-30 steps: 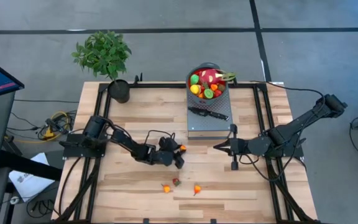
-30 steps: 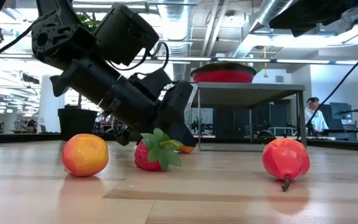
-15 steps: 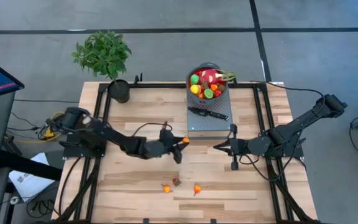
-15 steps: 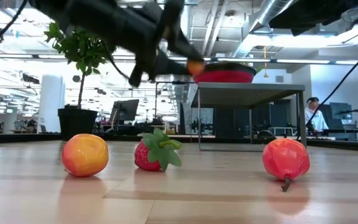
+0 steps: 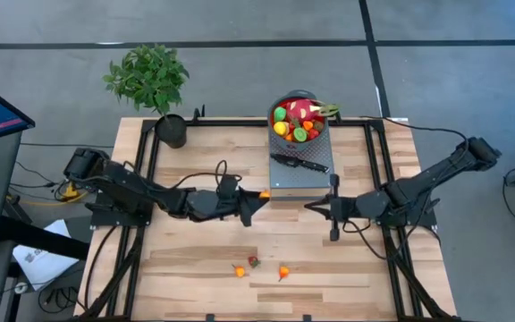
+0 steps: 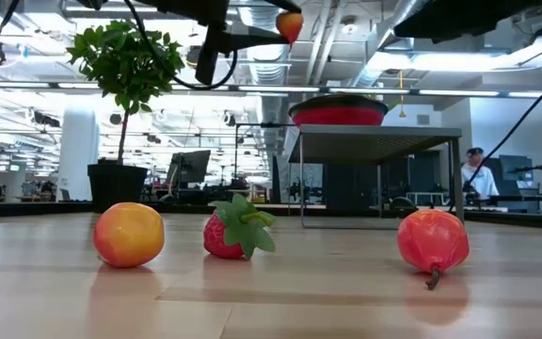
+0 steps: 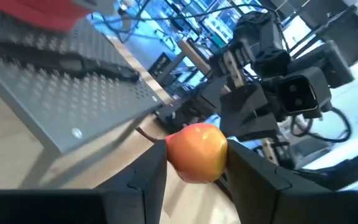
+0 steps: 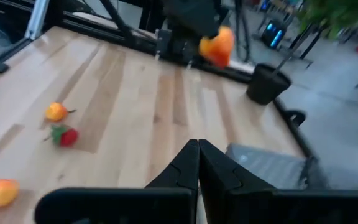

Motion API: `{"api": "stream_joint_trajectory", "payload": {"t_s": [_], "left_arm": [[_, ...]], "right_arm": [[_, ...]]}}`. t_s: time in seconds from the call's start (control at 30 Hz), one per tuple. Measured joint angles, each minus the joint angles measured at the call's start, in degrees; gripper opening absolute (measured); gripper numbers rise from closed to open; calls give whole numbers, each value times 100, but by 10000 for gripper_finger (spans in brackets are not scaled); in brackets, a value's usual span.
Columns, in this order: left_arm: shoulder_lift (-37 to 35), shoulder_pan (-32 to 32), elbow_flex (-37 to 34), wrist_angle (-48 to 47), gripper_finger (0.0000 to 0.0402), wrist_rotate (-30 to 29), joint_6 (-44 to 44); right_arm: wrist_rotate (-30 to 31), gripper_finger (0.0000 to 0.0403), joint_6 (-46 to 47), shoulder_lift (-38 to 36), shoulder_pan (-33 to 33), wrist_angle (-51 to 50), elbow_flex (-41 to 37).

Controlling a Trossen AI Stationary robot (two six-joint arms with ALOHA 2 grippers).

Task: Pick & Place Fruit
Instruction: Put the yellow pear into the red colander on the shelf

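My left gripper (image 5: 257,198) is high above the middle of the table, shut on a small orange-red fruit (image 7: 196,151), which also shows at the top of the low view as the fruit (image 6: 290,24). Three more fruits lie on the wood near the front edge: an orange-yellow one (image 6: 128,234), a strawberry (image 6: 238,229) and a red one (image 6: 432,240). A red bowl (image 5: 299,97) full of fruit stands on a grey platform (image 5: 316,179). My right gripper (image 5: 314,208) hangs shut right of the platform's near end, holding nothing. My left gripper pinches the orange-red fruit by its two opposite sides (image 7: 173,155) between its two fingers (image 7: 149,174), out at their free ends. The fingers lie about level and point toward the table's right side. The fruit is lifted clear, well above the table.
A black-handled knife (image 5: 298,163) lies on the grey platform in front of the bowl. A potted plant (image 5: 170,130) stands at the far left corner. Black frame rails run along the table's left and right sides. Three small fruits lie on the wood between the two grippers and the near edge.
My left gripper has risen from just above the table to well above it, rolling as it went, and has carried the orange-red fruit up with it. The three fruits near the front edge have stayed where they were.
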Motion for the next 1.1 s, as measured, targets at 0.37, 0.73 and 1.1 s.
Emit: {"api": "stream_joint_trajectory", "payload": {"t_s": [0.37, 0.73, 1.1], "left_arm": [[0, 0, 0, 34, 143, 513, -931], [0, 92, 0, 38, 143, 507, -931], [0, 92, 0, 40, 143, 502, -931]], "right_arm": [[-21, 0, -1150, -2, -599, 891, -2], [-363, 128, -1402, -2, -756, 1116, -2], [-1007, 275, -1266, 207, -755, 1742, 5]]}}
